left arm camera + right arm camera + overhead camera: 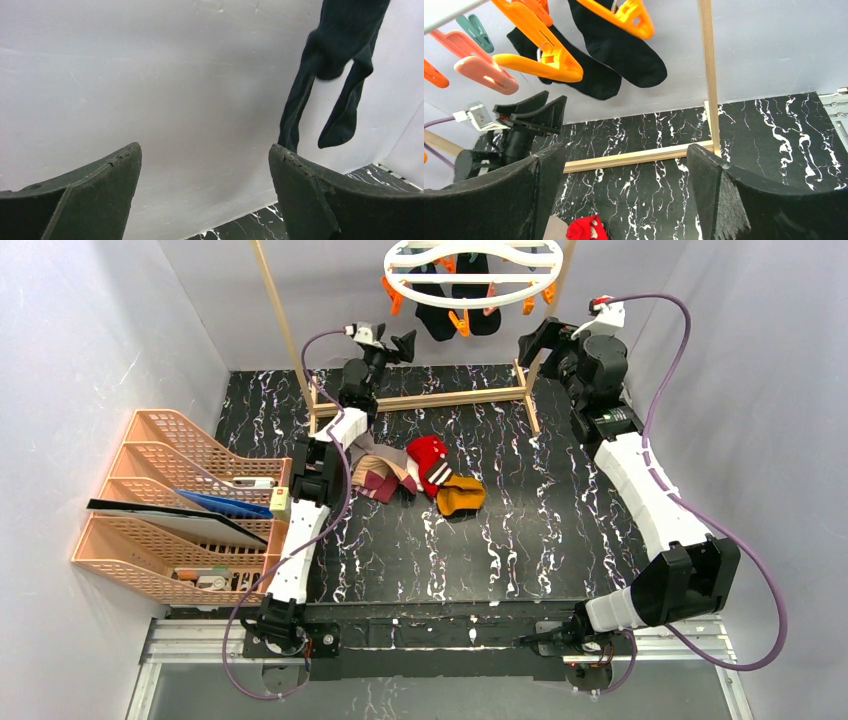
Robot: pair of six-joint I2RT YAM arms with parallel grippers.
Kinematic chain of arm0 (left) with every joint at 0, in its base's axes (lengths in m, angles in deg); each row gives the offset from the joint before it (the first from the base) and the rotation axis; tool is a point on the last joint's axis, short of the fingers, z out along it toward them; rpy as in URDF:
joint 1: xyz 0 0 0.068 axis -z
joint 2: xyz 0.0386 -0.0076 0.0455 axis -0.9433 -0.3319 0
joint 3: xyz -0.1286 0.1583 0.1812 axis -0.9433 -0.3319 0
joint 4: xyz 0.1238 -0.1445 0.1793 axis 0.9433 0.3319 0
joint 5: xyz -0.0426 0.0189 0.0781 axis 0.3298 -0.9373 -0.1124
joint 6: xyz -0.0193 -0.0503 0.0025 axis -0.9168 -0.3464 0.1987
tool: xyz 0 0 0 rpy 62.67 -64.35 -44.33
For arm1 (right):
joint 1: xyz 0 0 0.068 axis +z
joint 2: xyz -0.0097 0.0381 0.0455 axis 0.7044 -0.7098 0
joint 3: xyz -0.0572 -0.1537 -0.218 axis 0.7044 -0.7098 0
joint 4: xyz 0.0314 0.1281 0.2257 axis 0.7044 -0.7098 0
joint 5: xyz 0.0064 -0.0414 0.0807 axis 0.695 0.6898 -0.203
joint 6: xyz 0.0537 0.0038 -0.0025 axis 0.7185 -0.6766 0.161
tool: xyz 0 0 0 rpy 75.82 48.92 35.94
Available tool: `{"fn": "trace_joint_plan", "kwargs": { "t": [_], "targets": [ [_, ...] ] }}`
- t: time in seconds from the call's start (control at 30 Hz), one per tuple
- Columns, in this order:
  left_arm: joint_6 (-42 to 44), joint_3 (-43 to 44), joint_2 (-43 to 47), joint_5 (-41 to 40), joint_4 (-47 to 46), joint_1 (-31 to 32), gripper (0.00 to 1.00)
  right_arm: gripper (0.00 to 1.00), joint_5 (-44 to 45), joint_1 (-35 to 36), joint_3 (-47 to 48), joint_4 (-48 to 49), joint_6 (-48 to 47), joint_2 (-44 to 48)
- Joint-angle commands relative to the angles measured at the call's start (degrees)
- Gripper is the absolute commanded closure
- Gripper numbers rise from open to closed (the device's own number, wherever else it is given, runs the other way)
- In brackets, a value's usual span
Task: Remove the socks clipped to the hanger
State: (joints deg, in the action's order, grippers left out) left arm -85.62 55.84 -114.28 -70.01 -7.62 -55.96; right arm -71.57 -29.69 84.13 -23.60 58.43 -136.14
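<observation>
From above, our left pincer (pixel 403 343) and right pincer (pixel 534 340) gape empty either side of two black socks (pixel 440 315) clipped to the hanger (pixel 500 278); we judge a reach is in hand. Left wrist: socks up-right, open wall (pixel 150 75) around. Right wrist: socks up-left, wooden post (pixel 708 75) close right, so rise and pinch a toe.

The hanger (pixel 395 270) is smooth, glossy white plastic, and its clothespins (pixel 541 60) are shiny orange plastic. The black socks (pixel 624 50) are matt knitted cloth; the loose socks (pixel 430 470) look soft and fuzzy. The frame (pixel 706 75) is pale bare wood. The table (pixel 560 520) has a black, marbled, faintly glossy top. The fingers (pixel 320 200) of the left gripper (pixel 204 150) are matt black with rough edges.
</observation>
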Motion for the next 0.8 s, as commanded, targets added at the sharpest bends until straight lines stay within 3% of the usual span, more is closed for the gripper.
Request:
{"fn": "trace_joint_plan", "kwargs": {
  "t": [0.0,0.07,0.13,0.17,0.2,0.47,0.5,0.6,0.67,0.77],
  "targets": [
    [-10.66,12.60,-5.10,4.72,-1.47,-1.00,0.20,0.01,0.10,0.72,4.06,-0.78,-2.00,-0.44],
    [-11.91,13.81,-5.51,7.88,-1.45,-0.40,0.57,0.01,0.10,0.92,4.72,-1.26,-2.12,-1.17],
    [-12.76,13.36,-4.53,10.54,-1.61,-0.13,0.86,0.01,-0.07,1.34,5.26,-1.75,-1.93,-1.70],
    [-12.69,12.37,-3.64,11.43,-1.62,-0.11,0.97,0.02,-0.05,1.65,5.30,-1.78,-1.89,-1.79],
    [-12.28,10.87,-2.45,11.90,-1.69,-0.10,1.00,0.02,0.11,2.07,5.26,-1.74,-1.90,-1.80],
    [-9.86,0.75,6.16,14.25,-2.08,-0.43,1.00,0.01,5.62,9.30,1.44,0.77,-5.12,-2.15],
    [-10.00,0.01,6.79,14.40,-2.14,-0.42,0.97,0.01,6.47,9.98,1.05,0.80,-5.43,-2.37],
    [-11.50,-0.88,7.54,14.92,-3.45,-0.43,0.57,0.01,6.95,10.81,-0.42,0.67,-5.32,-2.21],
    [-12.28,-0.31,7.42,16.07,-3.72,-0.42,0.47,0.01,7.10,10.89,-1.24,0.67,-5.17,-1.60],
    [-13.19,0.79,6.88,17.37,-3.73,-0.35,0.43,0.01,7.48,10.84,-1.80,0.54,-5.15,-1.19]
  ]
}}
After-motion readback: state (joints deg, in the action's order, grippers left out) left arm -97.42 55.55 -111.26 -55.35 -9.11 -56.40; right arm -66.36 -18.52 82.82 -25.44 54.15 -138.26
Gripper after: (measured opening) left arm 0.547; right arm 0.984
